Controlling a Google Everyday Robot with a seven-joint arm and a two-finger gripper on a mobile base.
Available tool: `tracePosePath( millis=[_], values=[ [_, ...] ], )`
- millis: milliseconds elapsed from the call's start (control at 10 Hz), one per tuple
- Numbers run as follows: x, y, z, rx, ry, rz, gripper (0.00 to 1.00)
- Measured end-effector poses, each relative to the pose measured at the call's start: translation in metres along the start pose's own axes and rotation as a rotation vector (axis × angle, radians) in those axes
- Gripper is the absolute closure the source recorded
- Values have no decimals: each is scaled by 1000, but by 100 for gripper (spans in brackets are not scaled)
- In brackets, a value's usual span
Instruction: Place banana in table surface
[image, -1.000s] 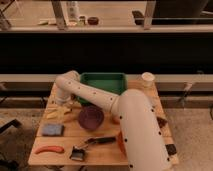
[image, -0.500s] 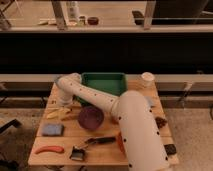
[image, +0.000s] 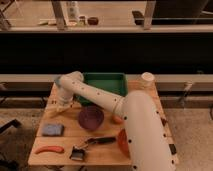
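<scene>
The pale yellow banana (image: 54, 112) lies at the left side of the light tan wooden table surface (image: 70, 134), left of the purple bowl (image: 91, 117). My white arm reaches from the lower right across the table to the far left, bends, and points down. The gripper (image: 63, 104) is right above the banana's right end, at or touching it. Its contact with the banana is hidden by the wrist.
A green tray (image: 104, 82) sits at the back middle and a white cup (image: 146, 80) at the back right. A blue sponge (image: 52, 130), an orange-red carrot-like object (image: 49, 149) and a brush (image: 92, 143) lie at the front.
The arm's bend near the table's left back has shifted only slightly. The banana has shifted and turned a little.
</scene>
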Motion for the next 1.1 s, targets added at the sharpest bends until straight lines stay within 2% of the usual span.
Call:
tracePosePath(
  millis=[200, 400, 600, 1100],
  values=[
    [-16, 0, -24, 14, -6, 7, 100],
    [-21, 2, -45, 27, -13, 15, 100],
    [-24, 6, -48, 28, -18, 4, 96],
    [-28, 14, -35, -15, -27, -43, 45]
  ],
)
